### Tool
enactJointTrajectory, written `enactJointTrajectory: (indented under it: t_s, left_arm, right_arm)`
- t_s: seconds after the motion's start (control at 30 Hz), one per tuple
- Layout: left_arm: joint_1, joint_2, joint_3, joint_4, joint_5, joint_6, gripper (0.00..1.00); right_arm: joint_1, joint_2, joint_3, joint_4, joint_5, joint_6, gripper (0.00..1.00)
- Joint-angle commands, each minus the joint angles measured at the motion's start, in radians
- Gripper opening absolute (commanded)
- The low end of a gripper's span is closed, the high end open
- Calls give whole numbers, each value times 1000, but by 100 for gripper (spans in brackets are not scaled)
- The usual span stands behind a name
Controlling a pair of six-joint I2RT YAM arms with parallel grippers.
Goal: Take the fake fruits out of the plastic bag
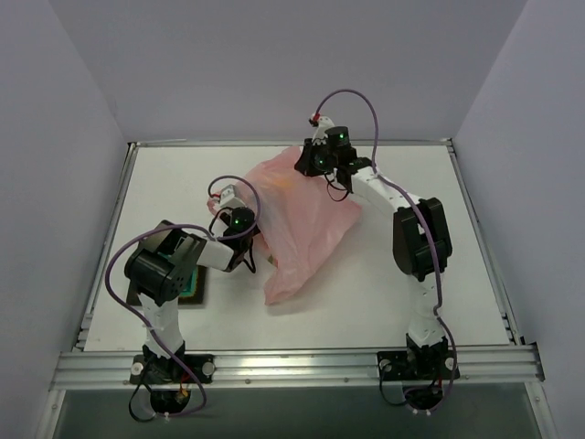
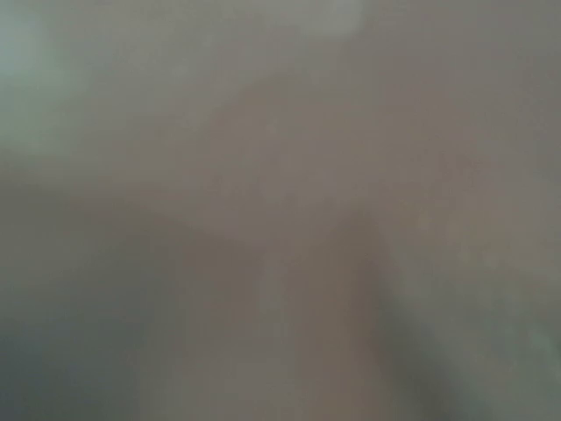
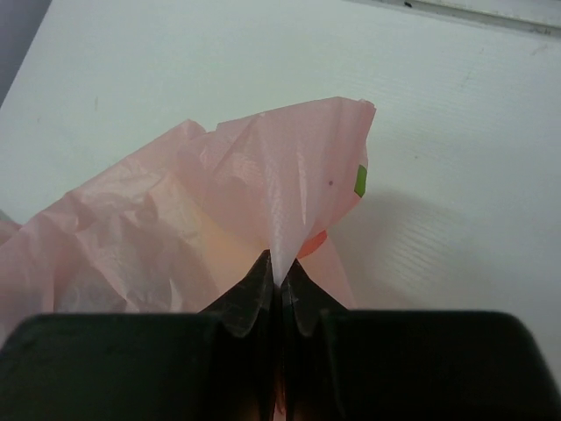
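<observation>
The pink plastic bag (image 1: 302, 229) lies crumpled mid-table, and its far corner is lifted. My right gripper (image 1: 313, 163) is shut on that corner; in the right wrist view the film (image 3: 289, 175) rises in a peak from between my closed fingertips (image 3: 280, 279). A small orange piece (image 3: 316, 240) and a green patch (image 3: 360, 180) show through the film, so the fake fruits are mostly hidden inside. My left gripper (image 1: 259, 224) is at the bag's left edge with its fingers buried in the film. The left wrist view is a blurred grey-pink haze.
A dark square tray (image 1: 194, 291) lies under the left arm near the table's front left. The white table (image 1: 402, 302) ends at a metal rail along the near edge, and grey walls stand close on three sides.
</observation>
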Motion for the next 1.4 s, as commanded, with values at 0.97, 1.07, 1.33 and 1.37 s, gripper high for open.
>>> enactJointTrajectory:
  t_s: [0.97, 1.07, 1.33, 1.37]
  left_arm:
    - [25, -130, 25, -58, 14, -184, 89]
    - [24, -139, 41, -88, 1, -220, 90]
    - [27, -93, 146, -270, -73, -261, 88]
    - [25, -76, 159, -290, -85, -264, 87]
  right_arm:
    - [51, -165, -223, 87, -19, -33, 0]
    - [48, -194, -246, 93, -37, -28, 0]
    - [47, -225, -252, 92, -53, -22, 0]
    - [47, -225, -253, 92, -54, -21, 0]
